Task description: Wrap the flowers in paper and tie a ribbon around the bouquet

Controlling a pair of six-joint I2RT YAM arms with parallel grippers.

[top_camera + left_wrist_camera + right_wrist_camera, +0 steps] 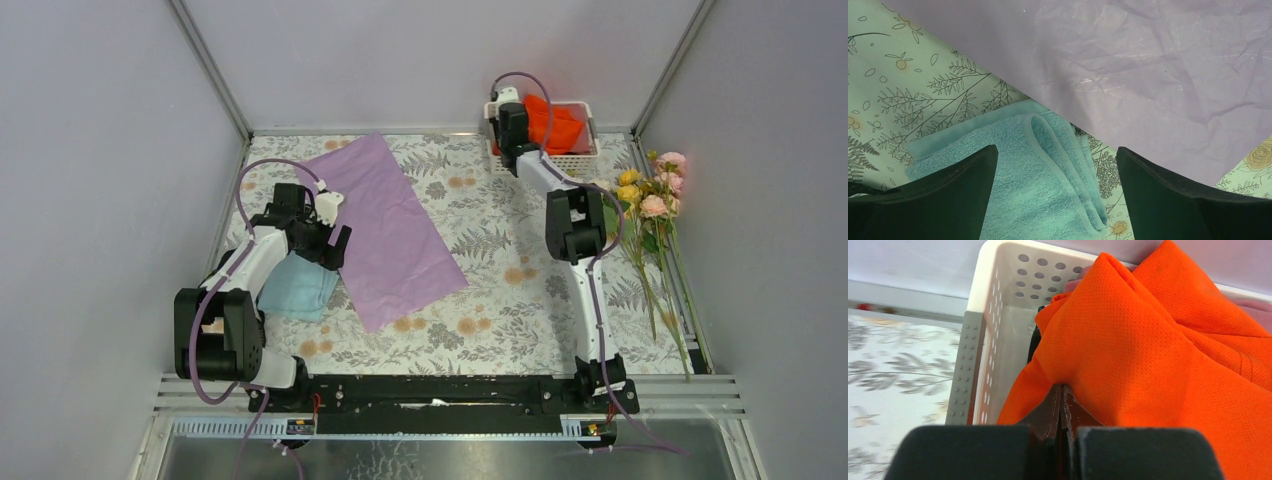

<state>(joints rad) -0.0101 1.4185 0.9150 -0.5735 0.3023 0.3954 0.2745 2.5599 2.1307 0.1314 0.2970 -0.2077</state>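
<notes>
My R gripper [1063, 390] is shut on orange mesh cloth [1158, 340] in white perforated basket [998, 270]. L gripper [1057, 150] is open & empty, by lilac paper sheet [1148, 65]. Pink-yellow-white roses [655, 190] lie at R edge of desk [500, 330]. I'd lift slow so basket doesn't drag.

This is a robotics lab test cell, not a lived-in room: plain grey panel walls [100, 150] set in bare metal posts [208, 70] box in a single table [500, 240] on three sides. A left arm [245, 265] and a right arm [588, 290] are bolted to a black rail [440, 392] at the table's near edge. Purple cables [240, 205] loop along them, and a flower-print cover [480, 330] is spread over the tabletop.
</notes>
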